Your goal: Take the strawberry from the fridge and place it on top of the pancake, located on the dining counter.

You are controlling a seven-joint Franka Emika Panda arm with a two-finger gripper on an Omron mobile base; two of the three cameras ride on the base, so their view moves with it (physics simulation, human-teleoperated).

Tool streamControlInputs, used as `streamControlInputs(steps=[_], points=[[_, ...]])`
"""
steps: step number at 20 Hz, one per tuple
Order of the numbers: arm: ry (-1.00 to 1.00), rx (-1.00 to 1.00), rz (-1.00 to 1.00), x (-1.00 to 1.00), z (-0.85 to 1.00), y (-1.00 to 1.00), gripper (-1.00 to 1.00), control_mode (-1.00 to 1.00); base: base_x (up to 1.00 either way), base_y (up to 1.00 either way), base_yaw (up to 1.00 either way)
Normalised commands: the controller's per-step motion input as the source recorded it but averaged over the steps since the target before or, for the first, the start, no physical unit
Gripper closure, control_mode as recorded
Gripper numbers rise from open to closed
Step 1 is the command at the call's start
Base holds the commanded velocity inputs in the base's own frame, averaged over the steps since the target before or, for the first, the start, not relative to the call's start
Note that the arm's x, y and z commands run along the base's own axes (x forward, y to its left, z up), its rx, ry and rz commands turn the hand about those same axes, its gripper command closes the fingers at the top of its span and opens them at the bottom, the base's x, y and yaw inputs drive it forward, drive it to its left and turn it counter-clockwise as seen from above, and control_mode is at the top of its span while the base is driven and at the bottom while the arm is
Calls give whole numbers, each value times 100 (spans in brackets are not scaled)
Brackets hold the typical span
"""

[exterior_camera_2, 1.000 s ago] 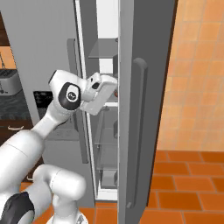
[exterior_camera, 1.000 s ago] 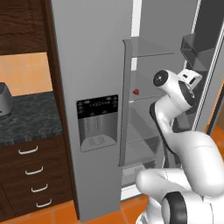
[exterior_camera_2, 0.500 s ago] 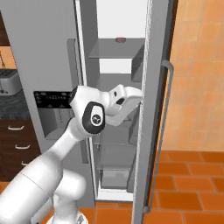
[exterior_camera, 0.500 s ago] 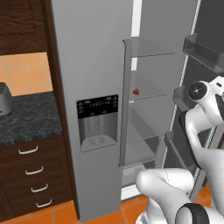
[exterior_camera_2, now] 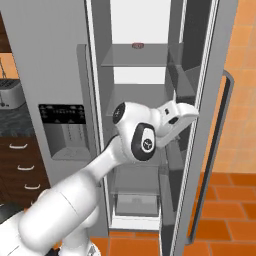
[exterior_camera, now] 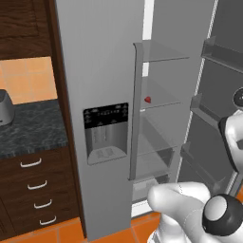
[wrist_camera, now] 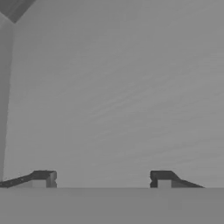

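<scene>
In the left base view, the fridge (exterior_camera: 102, 71) is standing with its right door (exterior_camera: 216, 99) swung wide, showing glass shelves inside. The strawberry (exterior_camera: 147, 99) is sitting on the middle shelf (exterior_camera: 161, 97), near that shelf's left front edge, just beside the closed left door's inner edge. The dispenser (exterior_camera: 106, 133) is facing out from the closed door, and a dark counter (exterior_camera: 33, 128) with drawers (exterior_camera: 35, 187) under it is running off to the left. The arm is curling up at the lower right, well apart from the berry. In the right base view, the arm is reaching forward and bending right, with the claw (exterior_camera_2: 189, 111) pressing up close to the inner face of the open door, beside its bins; the berry itself is hidden here, so the claw is lying to the right of the shelves and away from the compartment where the berry is resting. A small reddish thing (exterior_camera_2: 138, 45) is lying on the top shelf (exterior_camera_2: 135, 55); what it is I cannot tell. In the hand view, the two fingertips (wrist_camera: 41, 178) are standing apart with nothing between them, pointing at a plain grey surface close ahead.
</scene>
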Motion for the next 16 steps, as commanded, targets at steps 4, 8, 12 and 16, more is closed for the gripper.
streamControlInputs(steps=[4, 8, 12, 16], points=[[0, 8, 0, 34, 0, -69, -100, -100, 0, 0, 0], [-6, 1, 0, -53, 0, 4, -100, -100, 0, 0, 0], [0, 0, 0, -30, 0, 91, -100, -100, 0, 0, 0], [-3, 7, 6, 0, 0, 100, -100, -100, 0, 0, 0]])
